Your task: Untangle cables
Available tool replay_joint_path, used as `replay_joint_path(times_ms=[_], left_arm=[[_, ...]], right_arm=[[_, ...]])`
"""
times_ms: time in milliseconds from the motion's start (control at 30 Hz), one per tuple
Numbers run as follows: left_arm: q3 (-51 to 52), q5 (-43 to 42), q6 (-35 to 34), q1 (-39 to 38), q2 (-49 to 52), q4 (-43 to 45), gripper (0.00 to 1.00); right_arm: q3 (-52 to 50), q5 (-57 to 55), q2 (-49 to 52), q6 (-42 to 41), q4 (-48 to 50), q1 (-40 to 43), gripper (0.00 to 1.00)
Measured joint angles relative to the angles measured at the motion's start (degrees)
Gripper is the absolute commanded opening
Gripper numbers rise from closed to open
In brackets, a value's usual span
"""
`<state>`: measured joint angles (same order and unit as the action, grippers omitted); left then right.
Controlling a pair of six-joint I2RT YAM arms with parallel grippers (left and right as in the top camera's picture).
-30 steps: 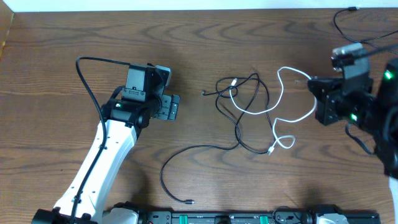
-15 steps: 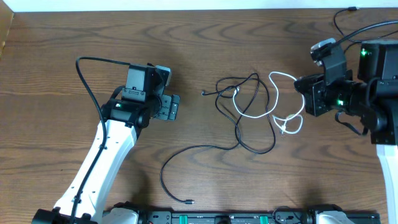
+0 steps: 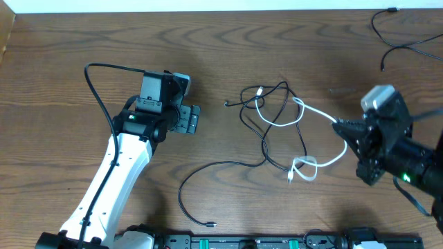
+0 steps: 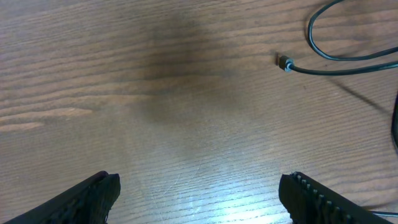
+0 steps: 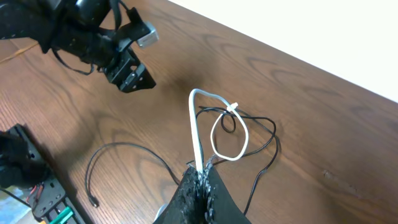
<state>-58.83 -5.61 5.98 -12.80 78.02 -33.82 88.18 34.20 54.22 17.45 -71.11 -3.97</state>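
Note:
The cables lie tangled at the table's middle: thin black cords with one white cable threaded through them. My right gripper is shut on the white cable and holds a stretch of it off the table. In the right wrist view the white cable rises straight out of the closed right gripper to a bend and a loop over the black cords. My left gripper stands open left of the tangle. In its wrist view, the left gripper spans bare wood, with a black plug end ahead.
A long black cord curves toward the front edge, its plug near the rail. Another black cord lies at the back right corner. The left arm shows in the right wrist view. A rail runs along the front edge.
My right arm has swung toward the front of the table, dragging the slack white cable; its free loop slid down and left. The left arm has not moved.

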Motion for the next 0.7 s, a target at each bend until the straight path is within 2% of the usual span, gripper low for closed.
replay_joint_path(times_ms=[500, 700], left_arm=[[0.0, 0.0, 0.0, 0.0, 0.0, 0.0, 0.87], [0.0, 0.0, 0.0, 0.0, 0.0, 0.0, 0.87]], right_arm=[[0.02, 0.26, 1.86, 1.81, -8.83, 0.0, 0.01], [0.0, 0.2, 6.73, 2.27, -13.16, 0.0, 0.01]])
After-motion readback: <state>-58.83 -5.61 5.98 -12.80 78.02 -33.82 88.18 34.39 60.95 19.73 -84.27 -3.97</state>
